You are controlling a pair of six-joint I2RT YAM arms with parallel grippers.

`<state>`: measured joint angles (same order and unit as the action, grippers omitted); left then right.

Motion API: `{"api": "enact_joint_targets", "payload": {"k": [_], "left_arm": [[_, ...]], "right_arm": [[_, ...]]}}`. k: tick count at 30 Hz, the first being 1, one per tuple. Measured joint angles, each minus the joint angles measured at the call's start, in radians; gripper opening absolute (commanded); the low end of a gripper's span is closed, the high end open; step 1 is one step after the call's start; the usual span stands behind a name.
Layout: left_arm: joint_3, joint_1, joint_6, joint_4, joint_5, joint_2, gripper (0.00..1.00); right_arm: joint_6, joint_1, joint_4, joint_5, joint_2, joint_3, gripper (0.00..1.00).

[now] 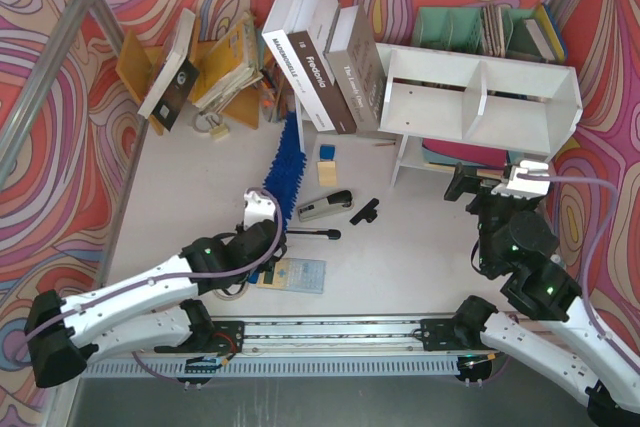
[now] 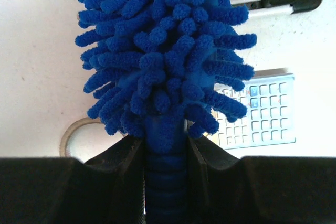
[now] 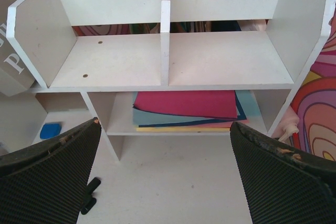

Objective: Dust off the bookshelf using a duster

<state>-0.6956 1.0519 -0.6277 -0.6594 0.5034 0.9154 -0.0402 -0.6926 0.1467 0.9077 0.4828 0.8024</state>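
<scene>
Top external: duster (image 1: pixel 288 162) sits well left of the shelf (image 1: pixel 480 97), with its head pointing at the books (image 1: pixel 320 57) left of the shelf. L gripper (image 1: pixel 262 209) is at the duster's handle end, far from the shelf. R gripper (image 1: pixel 525 179) hangs just in front of the shelf's right cubby, jaws wide, nothing in them.

Left wrist: jaws are shut tight on the duster's ribbed neck, right under the fluff, and the head sticks straight out ahead. A calculator (image 2: pixel 268 111) and tape roll (image 2: pixel 73 135) lie on the table beneath, so the duster is nowhere near the shelf yet.

Right wrist: shelf seen front-on. Both cubbies are bare, with a few dark specks on the left cubby floor. Coloured paper (image 3: pixel 186 103) lies in the lower tier.

Judgement for this step, carrying the duster to the shelf:
- Lift first so the fluff clears the table clutter, then swing right twd the shelf.
- Gripped this close to the head, the reach into the cubbies is prob short, so come in low and level.
- Lay the flat side on a board and use long, light strokes, w/ no jabbing at the divider.
- Shelf looks light and may slide if pushed. R arm is placed to steady it, or else should back off from the cubby mouth.
</scene>
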Motion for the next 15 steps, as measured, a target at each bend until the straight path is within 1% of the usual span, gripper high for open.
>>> {"api": "enact_joint_targets", "payload": {"k": [4,9,10,12,15], "left_arm": [[0.053,-0.009,-0.023,0.054,-0.024,0.045,0.00],[0.050,-0.017,-0.019,0.055,-0.024,0.044,0.00],[-0.016,-0.026,0.006,0.003,-0.006,0.000,0.00],[-0.043,-0.027,0.021,-0.019,-0.002,-0.013,0.00],[-0.147,-0.031,0.047,-0.058,0.019,-0.061,0.00]], "right_arm": [[0.000,0.000,0.000,0.000,-0.008,0.000,0.99],[0.000,0.000,0.000,0.000,-0.011,0.000,0.99],[0.001,0.000,0.000,0.000,-0.011,0.000,0.99],[0.001,0.000,0.000,0.000,-0.011,0.000,0.99],[0.003,0.000,0.000,0.000,-0.011,0.000,0.99]]}}
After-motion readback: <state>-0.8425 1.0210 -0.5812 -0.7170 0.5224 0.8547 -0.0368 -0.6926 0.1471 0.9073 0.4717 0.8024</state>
